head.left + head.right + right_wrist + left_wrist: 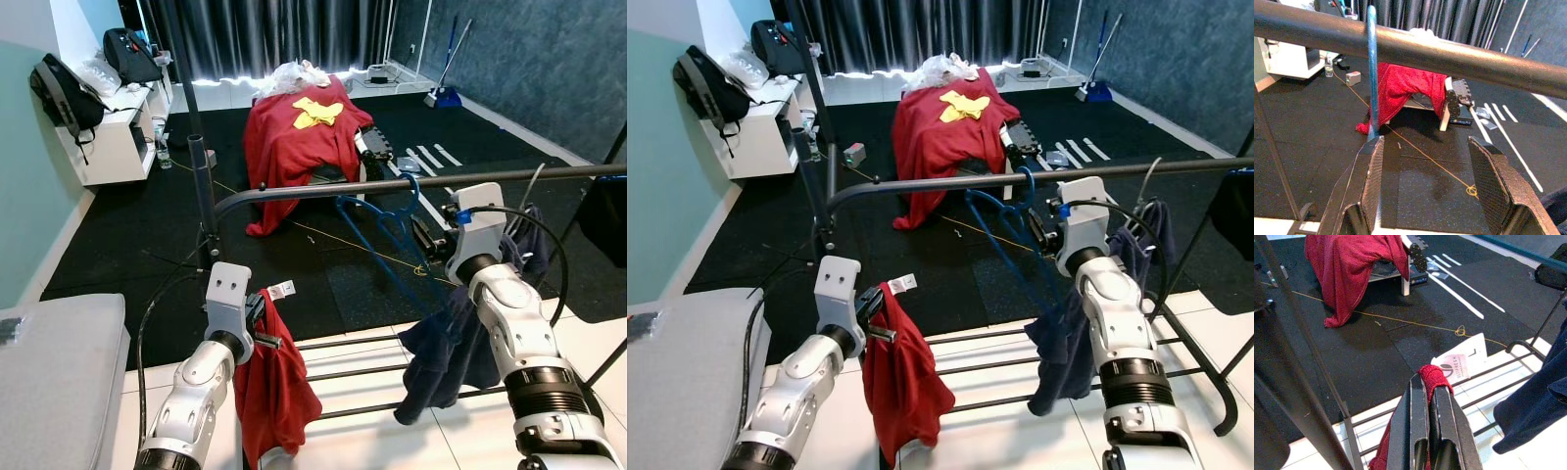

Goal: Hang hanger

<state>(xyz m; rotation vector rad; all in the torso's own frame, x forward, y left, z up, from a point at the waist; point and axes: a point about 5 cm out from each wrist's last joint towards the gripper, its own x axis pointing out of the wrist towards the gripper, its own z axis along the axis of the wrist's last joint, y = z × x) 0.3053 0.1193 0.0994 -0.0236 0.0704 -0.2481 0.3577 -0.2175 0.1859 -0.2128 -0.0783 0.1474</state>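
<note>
The blue hanger [392, 227] hangs by its hook from the dark horizontal rail [392, 184] of the clothes rack, its thin frame sloping down toward the floor behind the right arm. The right tool [1425, 186] sits just below the rail with its 2 fingers [1369, 181] spread wide; in the right wrist view the hanger's blue stem [1372, 73] runs down from the rail to just beside 1 finger, and whether it touches that finger cannot be told. Nothing lies between the fingers. In the eye views the tool's dark fingers show to the left of the arm's white wrist housing.

A dark navy garment [441, 352] droops from the rack just beside the right forearm; its upper part is covered by the arm, so how it is held up cannot be made out.

The left tool [1430, 396] is low and well apart from the hanger, pinched closed on a fold of a red garment [272, 387] that hangs down from it over the rack's lower bars [353, 372]. A white label [1454, 366] lies just past its fingertips.

Farther back, on the black floor mat [147, 245], stands a bench draped in a red cloth [299, 137] with a yellow item [315, 112] on top. A white shelf [118, 147] with a backpack [64, 98] stands at the left wall, and a grey cushion [59, 382] is cut off at the near left.
</note>
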